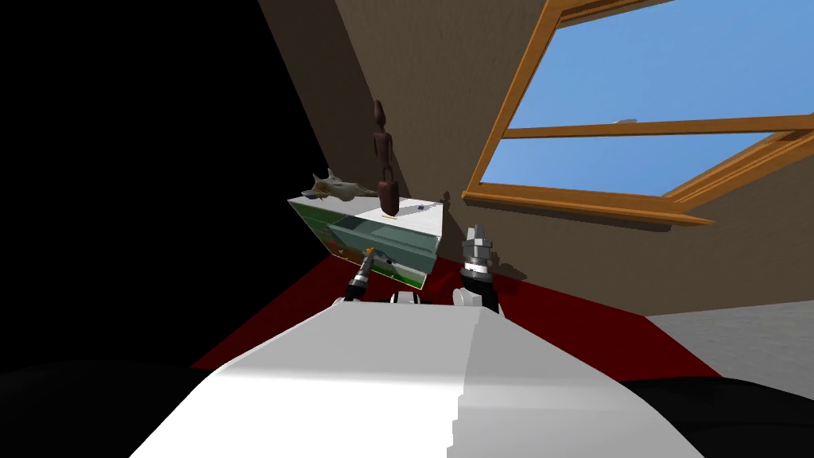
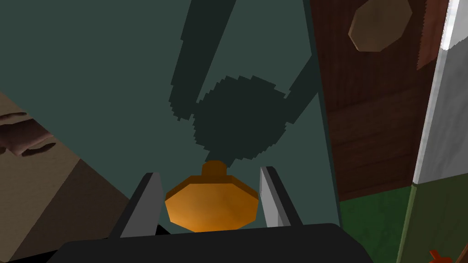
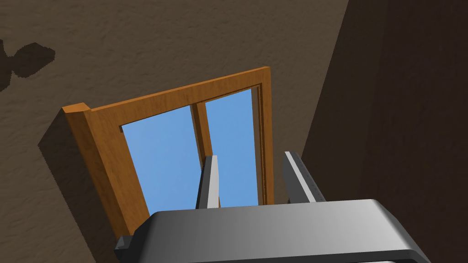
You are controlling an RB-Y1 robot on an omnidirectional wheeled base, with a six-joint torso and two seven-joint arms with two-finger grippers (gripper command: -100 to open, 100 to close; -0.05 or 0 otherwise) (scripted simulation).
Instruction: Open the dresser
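Observation:
The dresser [image 1: 362, 219] stands against the brown wall, with a white top, green painted sides and a grey-green drawer front [image 2: 114, 91]. An orange knob [image 2: 211, 207] sticks out of that front. My left gripper [image 2: 210, 173] is open around the knob, its two fingers [image 2: 147, 203] at the knob's sides, not yet pressing it; in the head view the left gripper [image 1: 370, 256] sits at the dresser's front. My right gripper [image 1: 477, 242] is raised beside the dresser, to its right. The right gripper [image 3: 250, 155] holds nothing, and its fingers stand apart.
A dark carved figure [image 1: 385, 159] and a grey skull-like piece [image 1: 338, 187] stand on the dresser top. A brown wood panel [image 2: 365, 114] with a dull brown knob [image 2: 379, 23] adjoins the drawer front. A red rug [image 1: 556, 318] lies underfoot. The window [image 1: 636, 119] is right, a black area left.

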